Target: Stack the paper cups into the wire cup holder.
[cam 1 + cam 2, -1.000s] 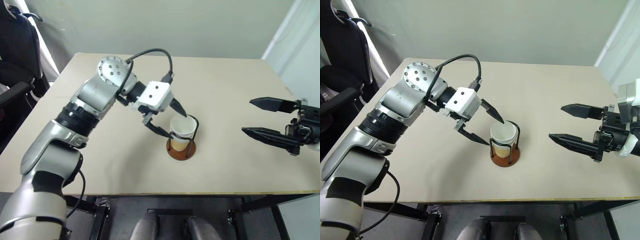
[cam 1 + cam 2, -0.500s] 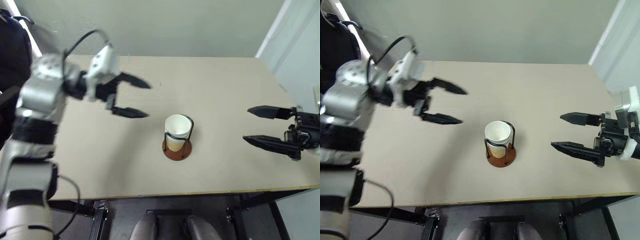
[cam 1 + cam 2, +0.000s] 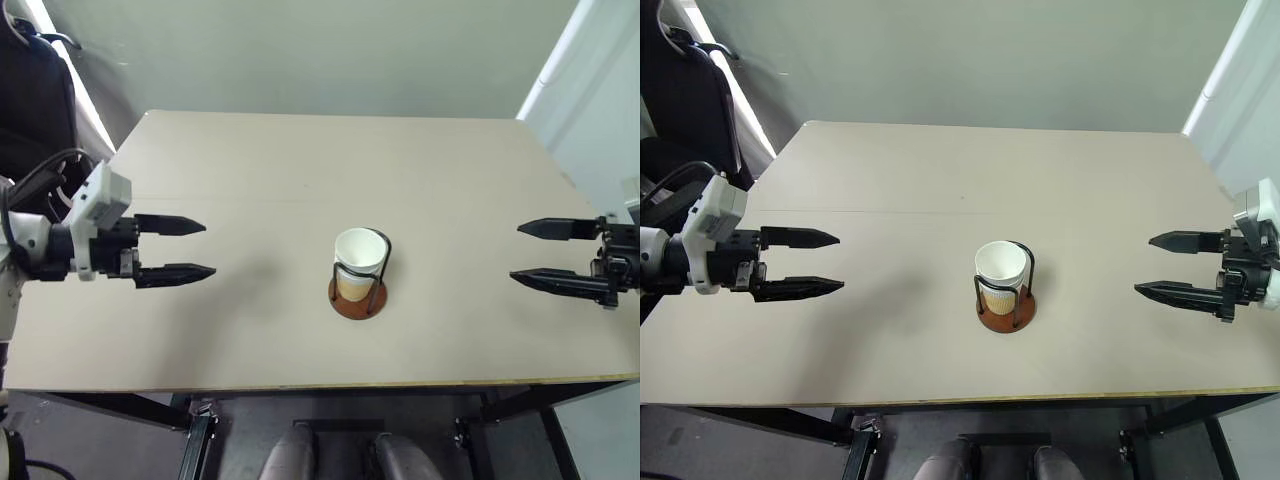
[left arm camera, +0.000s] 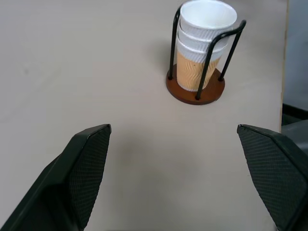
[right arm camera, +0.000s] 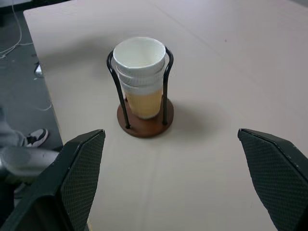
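Left wrist view: cups (image 4: 201, 48) stand nested upright in the holder (image 4: 196, 89), mouths up; long axis vertical. Both my grippers, left (image 3: 192, 248) and right (image 3: 530, 253), gape wide, empty.

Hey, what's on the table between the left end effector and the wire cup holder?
Nothing: bare table separates the left end effector from the wire cup holder, seen in the left eye view.

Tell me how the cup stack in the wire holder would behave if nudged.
The three nested, mostly white paper cups are probably light and crushable. The black wire holder on its reddish-brown disc base likely slides, or tips, being tall and narrow.
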`<state>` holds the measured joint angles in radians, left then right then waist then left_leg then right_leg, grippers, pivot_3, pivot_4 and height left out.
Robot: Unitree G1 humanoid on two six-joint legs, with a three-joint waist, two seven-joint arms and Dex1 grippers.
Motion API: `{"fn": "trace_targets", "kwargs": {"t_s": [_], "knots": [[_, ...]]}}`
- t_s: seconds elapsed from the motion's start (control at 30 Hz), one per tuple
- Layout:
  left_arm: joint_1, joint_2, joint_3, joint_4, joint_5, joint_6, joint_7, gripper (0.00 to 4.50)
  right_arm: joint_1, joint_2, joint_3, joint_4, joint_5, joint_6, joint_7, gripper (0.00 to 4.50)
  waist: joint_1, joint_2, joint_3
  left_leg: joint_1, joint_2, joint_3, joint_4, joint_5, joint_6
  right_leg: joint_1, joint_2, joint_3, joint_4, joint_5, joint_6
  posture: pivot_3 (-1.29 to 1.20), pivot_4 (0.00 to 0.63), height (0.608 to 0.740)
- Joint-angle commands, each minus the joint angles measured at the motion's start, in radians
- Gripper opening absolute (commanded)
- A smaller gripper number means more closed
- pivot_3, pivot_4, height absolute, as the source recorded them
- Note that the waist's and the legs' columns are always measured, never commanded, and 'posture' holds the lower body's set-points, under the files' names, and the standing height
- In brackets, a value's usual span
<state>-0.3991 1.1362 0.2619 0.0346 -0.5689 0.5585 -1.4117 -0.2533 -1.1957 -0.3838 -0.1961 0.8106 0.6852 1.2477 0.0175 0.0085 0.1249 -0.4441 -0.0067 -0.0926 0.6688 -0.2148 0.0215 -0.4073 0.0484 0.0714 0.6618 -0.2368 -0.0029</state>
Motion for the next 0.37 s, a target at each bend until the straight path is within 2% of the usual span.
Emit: {"fn": "trace_targets", "kwargs": {"t_s": [0.03,0.37], "knots": [[0.044,0.019,0.074,-0.085,-0.036,0.029,0.021,4.49,-0.065,-0.001,0.024,0.025,-0.01,-0.039,0.052,4.5,-0.003,0.0,0.0,0.0,0.0,0.0,-0.001,0.0,-0.001,0.0,0.0,0.0,0.0,0.0,-0.001,0.0,0.15,0.74],[0.112,0.025,0.107,-0.138,-0.036,0.049,0.075,4.49,-0.154,0.009,0.089,0.072,-0.047,-0.053,0.099,4.5,-0.006,0.0,0.0,0.001,0.001,0.0,-0.005,0.0,-0.002,-0.001,0.0,0.0,0.0,-0.001,-0.002,0.0,0.15,0.74]]}}
